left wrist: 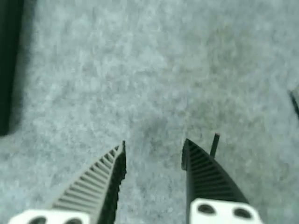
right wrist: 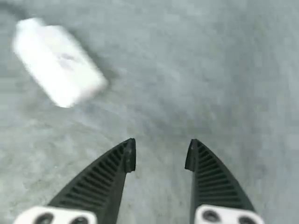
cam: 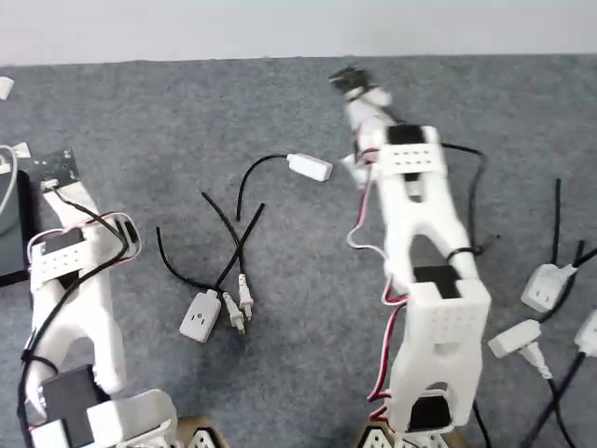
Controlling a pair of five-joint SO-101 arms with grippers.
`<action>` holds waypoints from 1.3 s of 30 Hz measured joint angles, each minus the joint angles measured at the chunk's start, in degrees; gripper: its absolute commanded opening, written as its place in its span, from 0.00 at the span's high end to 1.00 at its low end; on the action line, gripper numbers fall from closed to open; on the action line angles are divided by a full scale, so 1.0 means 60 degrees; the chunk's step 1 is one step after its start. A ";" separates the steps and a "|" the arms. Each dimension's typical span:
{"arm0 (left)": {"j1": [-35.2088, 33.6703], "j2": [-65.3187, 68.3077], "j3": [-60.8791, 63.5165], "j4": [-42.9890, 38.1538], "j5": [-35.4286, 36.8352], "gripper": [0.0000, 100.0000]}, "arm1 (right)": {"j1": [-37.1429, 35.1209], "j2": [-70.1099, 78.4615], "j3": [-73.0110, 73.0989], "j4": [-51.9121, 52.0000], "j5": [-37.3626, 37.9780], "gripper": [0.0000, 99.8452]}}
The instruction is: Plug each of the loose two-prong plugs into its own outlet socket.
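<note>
- While both my arms hang over the grey worktop (cam: 140, 112), my left end effector (left wrist: 153, 154) stands moderately parted, with nothing between its ribbed fingers and only bare felt beneath.
- My right end effector (right wrist: 160, 154) is likewise spread and holds nothing. A white outlet socket (right wrist: 58, 63) lies on the felt beyond its tips, apart from them.
- Seen from above, that outlet socket (cam: 310, 166) sits at about 12 o'clock of mid-worktop, on the end of a curved black cable (cam: 244, 182).
- The two loose plugs (cam: 245, 301) lie side by side at about 6 o'clock of mid-worktop, unplugged, their black leads (cam: 229, 233) crossing as they run toward 12 o'clock.
- A second outlet socket (cam: 199, 315) lies just at 9 o'clock of the plugs, near them but not joined.
- At the 3 o'clock edge lie more white cable pieces (cam: 541, 285); I cannot tell plugs from sockets there.
- A dark slab (cam: 11, 233) lies at the 9 o'clock edge, beside my left arm.
</note>
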 measured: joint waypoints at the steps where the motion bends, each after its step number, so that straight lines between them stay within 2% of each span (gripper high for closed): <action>1: 0.0044 0.0029 0.0000 -0.0220 -0.0015 0.82 | -0.0147 0.0000 0.0000 -0.0015 0.0249 0.83; 9: 0.0308 0.0029 0.0000 -0.0615 -0.0132 0.81 | -0.1011 0.0601 -0.0864 -0.0161 0.1538 0.83; 17: 0.0308 0.0029 0.0000 -0.0615 -0.0132 0.81 | -0.1099 0.2344 -0.2432 -0.0440 0.1905 0.83; 28: 0.0337 0.0029 0.0000 -0.0615 -0.0542 0.81 | -0.1070 0.3546 -0.4454 0.0850 0.1963 0.84; 34: 0.0366 0.0029 0.0000 -0.0615 -0.0586 0.81 | -0.1231 0.3971 -0.4513 0.1597 0.3209 0.84; 39: 0.0322 0.0029 0.0000 -0.0615 -0.0586 0.81 | -0.1656 0.4308 -0.4630 0.1524 0.3502 0.84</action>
